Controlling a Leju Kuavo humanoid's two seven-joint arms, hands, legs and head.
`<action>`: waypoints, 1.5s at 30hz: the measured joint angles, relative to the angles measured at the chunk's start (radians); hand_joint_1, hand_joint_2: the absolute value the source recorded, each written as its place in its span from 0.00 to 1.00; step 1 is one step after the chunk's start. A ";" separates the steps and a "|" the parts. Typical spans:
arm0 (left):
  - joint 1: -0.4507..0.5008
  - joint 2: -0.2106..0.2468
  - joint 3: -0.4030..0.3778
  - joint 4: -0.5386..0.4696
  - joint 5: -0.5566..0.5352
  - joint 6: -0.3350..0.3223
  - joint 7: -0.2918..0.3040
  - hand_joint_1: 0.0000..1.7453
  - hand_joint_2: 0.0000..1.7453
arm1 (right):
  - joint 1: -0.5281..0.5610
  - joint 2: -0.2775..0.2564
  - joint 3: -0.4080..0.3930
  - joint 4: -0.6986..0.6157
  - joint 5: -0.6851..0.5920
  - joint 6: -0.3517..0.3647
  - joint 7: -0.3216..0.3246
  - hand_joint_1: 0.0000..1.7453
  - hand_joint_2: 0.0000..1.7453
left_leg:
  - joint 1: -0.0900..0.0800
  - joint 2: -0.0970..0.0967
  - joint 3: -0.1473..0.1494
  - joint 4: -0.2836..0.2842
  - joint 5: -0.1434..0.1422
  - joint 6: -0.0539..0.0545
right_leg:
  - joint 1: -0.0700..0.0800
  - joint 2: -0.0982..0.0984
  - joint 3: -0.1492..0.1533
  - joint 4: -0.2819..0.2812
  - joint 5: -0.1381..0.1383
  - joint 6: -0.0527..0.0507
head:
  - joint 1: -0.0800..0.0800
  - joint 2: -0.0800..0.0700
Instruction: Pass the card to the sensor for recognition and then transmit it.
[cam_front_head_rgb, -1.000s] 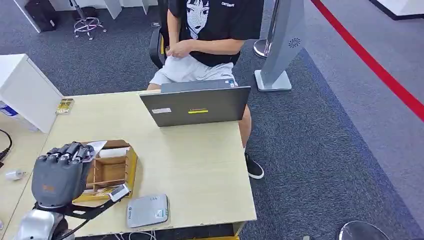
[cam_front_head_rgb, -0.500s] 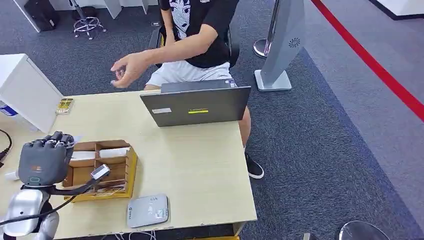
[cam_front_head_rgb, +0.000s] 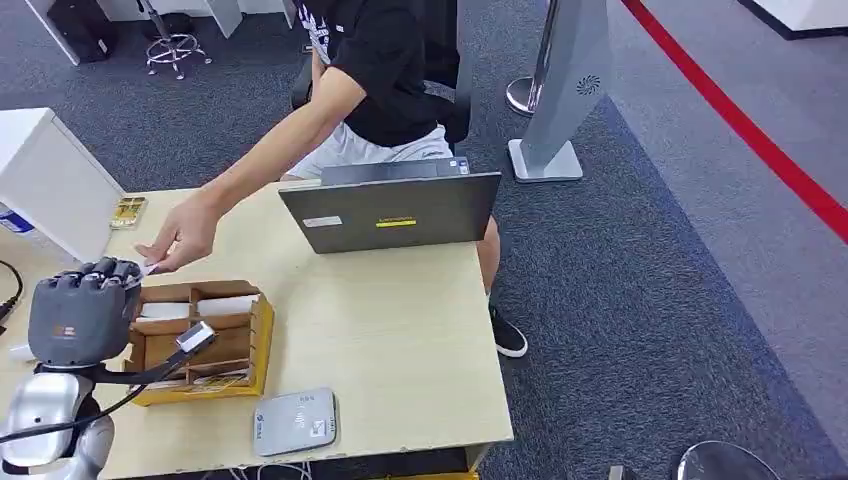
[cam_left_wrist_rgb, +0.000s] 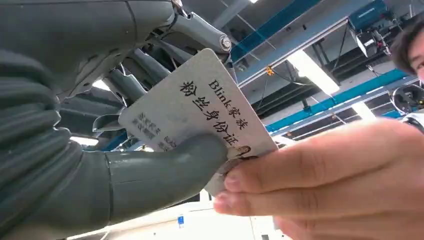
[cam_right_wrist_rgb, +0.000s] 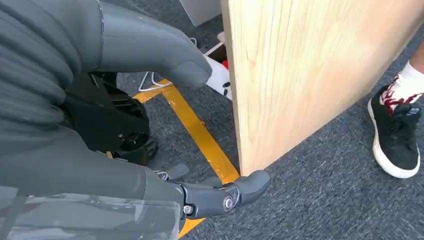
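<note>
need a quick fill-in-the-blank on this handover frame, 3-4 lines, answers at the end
1. The left hand holds a white ____ with black print.
2. A person's hand pinches the same card at its ____ end from the robot's fingers.
3. On the table, the laptop stands ____ the person and the wooden organizer.
4. The grey sensor pad lies near the table's ____ edge, beside the organizer.

Answers: card; opposite; between; front

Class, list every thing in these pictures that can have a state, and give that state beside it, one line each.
card: pinched by the left hand, also gripped by the person's hand
left hand: raised, holding the card
person's hand: reaching in, fingers on the card
right hand: hanging beside the table, holding nothing, fingers apart
laptop: open, lid upright
wooden box: open-topped, cards inside
</note>
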 joint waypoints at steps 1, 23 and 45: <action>-0.002 0.000 0.000 0.000 0.000 0.000 0.000 1.00 1.00 | 0.000 0.000 0.000 0.000 0.000 0.000 0.000 0.00 1.00 | 0.000 0.001 0.000 0.000 0.000 0.000 | 0.000 0.001 0.000 0.000 0.000 0.000 | 0.000 0.000; -0.011 -0.007 0.006 -0.002 0.005 0.025 -0.002 0.00 1.00 | 0.004 0.000 0.000 0.000 0.000 0.000 -0.001 0.00 1.00 | 0.001 0.013 -0.001 -0.001 -0.004 -0.002 | 0.001 0.014 -0.006 0.001 0.000 -0.001 | 0.000 0.000; 0.542 -0.273 0.057 -0.575 0.910 -0.109 -0.526 0.00 1.00 | 0.071 -0.003 -0.143 0.008 -0.042 0.015 -0.102 0.00 1.00 | -0.001 0.007 -0.002 -0.001 -0.007 0.001 | -0.001 0.007 -0.003 -0.001 -0.003 0.003 | 0.000 0.000</action>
